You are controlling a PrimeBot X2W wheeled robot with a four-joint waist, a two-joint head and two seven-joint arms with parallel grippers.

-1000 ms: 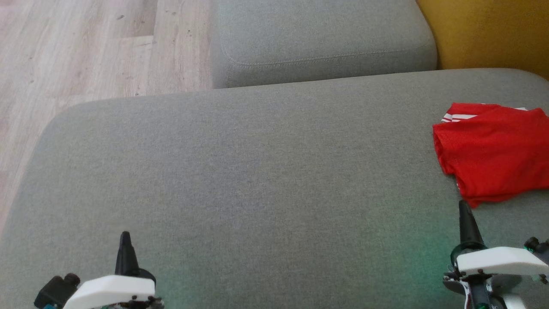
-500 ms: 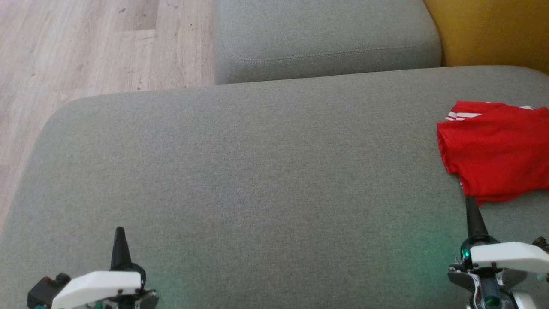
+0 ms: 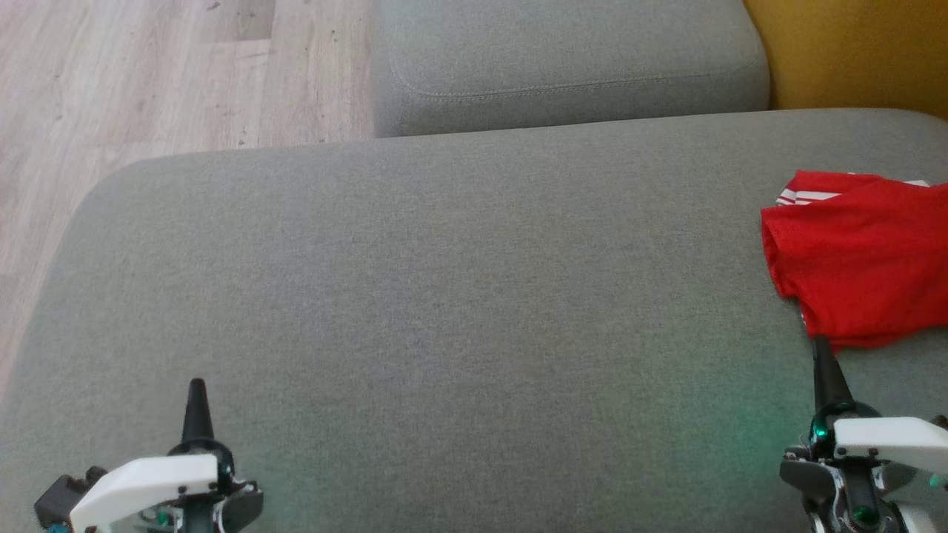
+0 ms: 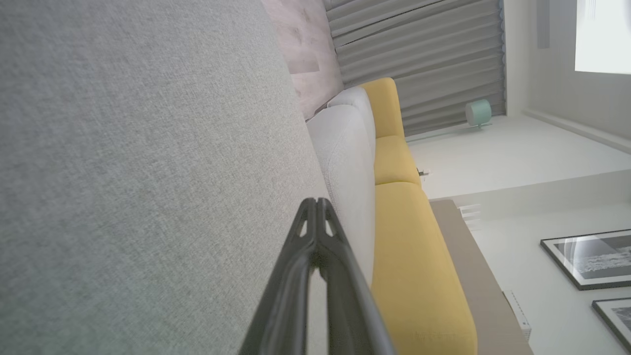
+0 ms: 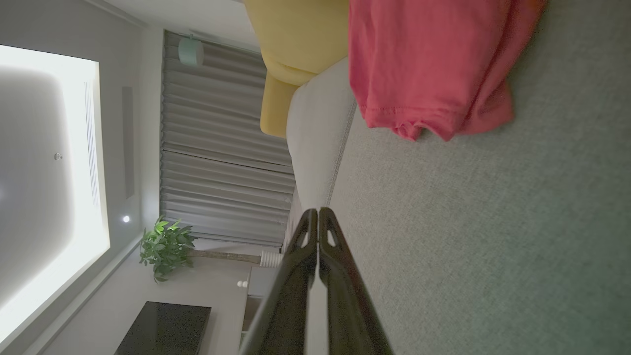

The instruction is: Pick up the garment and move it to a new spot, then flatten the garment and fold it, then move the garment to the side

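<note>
The garment (image 3: 863,263) is red with white stripes at its far edge and lies folded at the right edge of the grey cushion (image 3: 444,296); it runs out of the head view. In the right wrist view the garment (image 5: 429,64) fills the top middle. My right gripper (image 3: 820,348) is shut with nothing in it, its tip just short of the garment's near hem. The same right gripper (image 5: 318,212) shows closed fingertips over bare cushion. My left gripper (image 3: 196,389) is shut and empty at the lower left, and the left gripper (image 4: 315,203) hovers over grey fabric.
A second grey cushion (image 3: 570,66) lies beyond the first. Yellow upholstery (image 3: 859,52) stands at the far right. Pale wooden floor (image 3: 148,81) shows to the left, past the cushion's rounded edge. The wrist views show curtains, a plant (image 5: 165,246) and framed pictures (image 4: 586,259).
The head camera has shifted, so the whole scene slides slightly right. Both grippers stay shut; the right fingertip now sits nearer the garment's hem.
</note>
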